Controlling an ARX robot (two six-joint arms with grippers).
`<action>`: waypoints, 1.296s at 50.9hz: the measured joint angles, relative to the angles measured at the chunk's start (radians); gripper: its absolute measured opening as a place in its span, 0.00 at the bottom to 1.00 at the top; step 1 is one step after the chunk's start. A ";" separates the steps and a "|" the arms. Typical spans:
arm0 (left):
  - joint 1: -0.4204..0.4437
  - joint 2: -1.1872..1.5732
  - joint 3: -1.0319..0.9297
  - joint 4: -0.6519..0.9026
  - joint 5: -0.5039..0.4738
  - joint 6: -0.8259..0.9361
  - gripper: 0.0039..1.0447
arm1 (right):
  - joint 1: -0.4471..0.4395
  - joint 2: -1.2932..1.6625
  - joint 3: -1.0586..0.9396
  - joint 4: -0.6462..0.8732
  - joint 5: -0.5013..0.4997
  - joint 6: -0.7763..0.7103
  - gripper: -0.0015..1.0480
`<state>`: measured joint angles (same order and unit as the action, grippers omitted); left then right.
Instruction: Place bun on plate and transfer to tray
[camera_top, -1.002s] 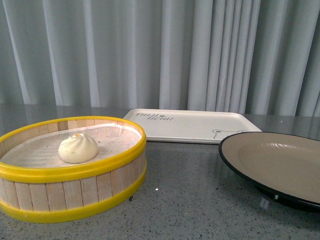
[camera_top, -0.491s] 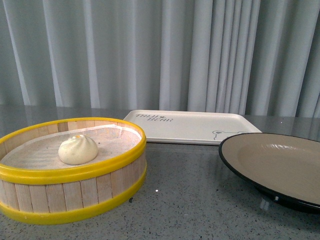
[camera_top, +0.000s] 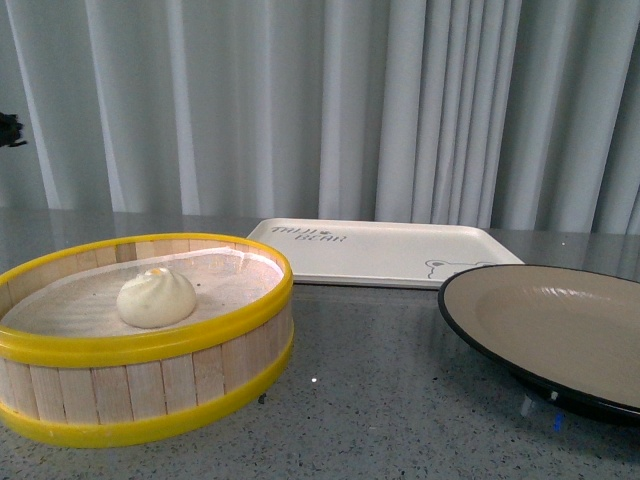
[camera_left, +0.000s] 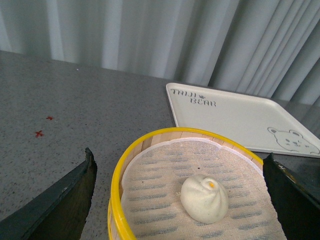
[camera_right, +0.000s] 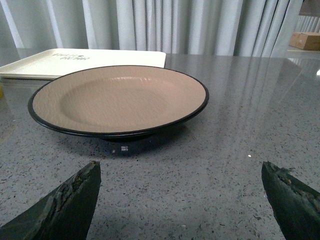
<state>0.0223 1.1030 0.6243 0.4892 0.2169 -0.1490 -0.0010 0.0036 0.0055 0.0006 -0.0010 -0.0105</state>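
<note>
The white pleated bun (camera_top: 157, 297) lies on the cloth inside a yellow-rimmed wooden steamer basket (camera_top: 150, 345) at front left. In the left wrist view my left gripper (camera_left: 180, 156) hovers open above the basket, its dark fingers (camera_left: 65, 200) wide on either side of the bun (camera_left: 204, 198). The black-rimmed beige plate (camera_top: 560, 330) sits bare at front right. My right gripper (camera_right: 180, 165) is open just above the tabletop, short of the plate (camera_right: 120, 97), with nothing between its fingers (camera_right: 65, 205). The cream tray (camera_top: 390, 250) lies behind, between basket and plate.
Grey curtains close off the back of the speckled grey table (camera_top: 380, 400). Two small red marks (camera_left: 44, 126) show on the table beside the basket. A brown box (camera_right: 307, 40) stands far off beyond the plate.
A small dark part has come into the front view at the left edge. A bit of blue now shows under the plate's near rim. Bun, plate and tray have not moved.
</note>
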 joint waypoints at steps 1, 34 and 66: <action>-0.004 0.013 0.024 -0.025 0.003 0.007 0.94 | 0.000 0.000 0.000 0.000 0.000 0.000 0.92; -0.191 0.218 0.336 -0.557 -0.126 0.103 0.94 | 0.000 0.000 0.000 0.000 0.000 0.000 0.92; -0.283 0.354 0.397 -0.536 -0.203 0.111 0.94 | 0.000 0.000 0.000 0.000 0.000 0.000 0.92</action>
<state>-0.2607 1.4574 1.0214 -0.0471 0.0135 -0.0383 -0.0010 0.0036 0.0055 0.0006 -0.0010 -0.0105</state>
